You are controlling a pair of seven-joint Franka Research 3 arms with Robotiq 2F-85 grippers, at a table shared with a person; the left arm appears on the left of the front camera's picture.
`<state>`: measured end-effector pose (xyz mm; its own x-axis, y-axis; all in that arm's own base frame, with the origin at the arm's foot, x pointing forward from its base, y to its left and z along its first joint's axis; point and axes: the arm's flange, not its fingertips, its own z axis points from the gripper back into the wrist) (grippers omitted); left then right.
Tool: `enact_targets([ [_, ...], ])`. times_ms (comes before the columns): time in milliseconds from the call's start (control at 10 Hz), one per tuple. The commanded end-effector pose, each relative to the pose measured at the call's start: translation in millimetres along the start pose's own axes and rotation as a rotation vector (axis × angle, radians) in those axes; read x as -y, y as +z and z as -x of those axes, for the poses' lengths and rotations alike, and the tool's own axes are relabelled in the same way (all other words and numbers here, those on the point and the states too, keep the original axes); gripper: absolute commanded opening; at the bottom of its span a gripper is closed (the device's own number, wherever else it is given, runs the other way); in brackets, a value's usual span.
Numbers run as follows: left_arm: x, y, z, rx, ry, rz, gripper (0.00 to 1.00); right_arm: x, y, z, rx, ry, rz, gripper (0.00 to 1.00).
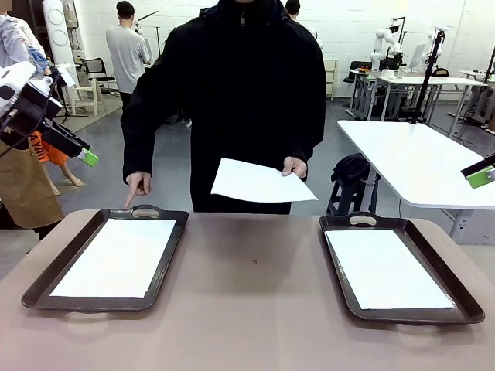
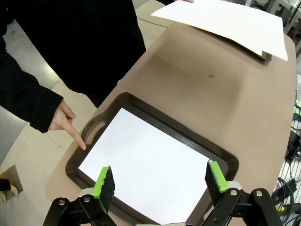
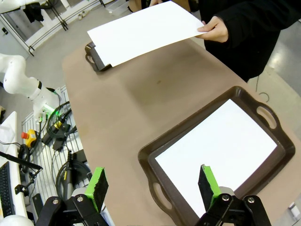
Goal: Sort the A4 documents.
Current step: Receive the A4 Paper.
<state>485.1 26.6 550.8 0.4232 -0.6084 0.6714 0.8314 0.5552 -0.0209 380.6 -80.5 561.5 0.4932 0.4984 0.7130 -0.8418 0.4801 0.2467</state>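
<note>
Taking the held A4 sheet cleanly asks the left gripper, jaws apart like the right gripper, to clamp its free edge, then lay it flat in the pointed-at left tray.

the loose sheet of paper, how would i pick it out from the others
Look past the far edge of the brown table to the person in black. The loose sheet is pinched in one hand, tilted in the air. The other two sheets lie flat inside dark trays.

Bare table strip between 2 trays; person's held sheet above far edge.
</note>
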Motion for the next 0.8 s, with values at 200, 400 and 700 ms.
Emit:
enact_targets([
  [200,1.1,0.7,0.4,-0.001,-0.012,-0.006,1.0,0.0,-0.7,0.4,0.001,0.0,0.001,1.0],
  [400,0.0,0.0,0.0,0.0,0.0,0.0,1.0,0.0,-0.7,0.4,0.001,0.0,0.001,1.0],
  [700,-25.5,-34.2,-3.0,0.038,0.174,0.119,1.0,0.0,-0.7,0.4,0.001,0.0,0.001,1.0],
])
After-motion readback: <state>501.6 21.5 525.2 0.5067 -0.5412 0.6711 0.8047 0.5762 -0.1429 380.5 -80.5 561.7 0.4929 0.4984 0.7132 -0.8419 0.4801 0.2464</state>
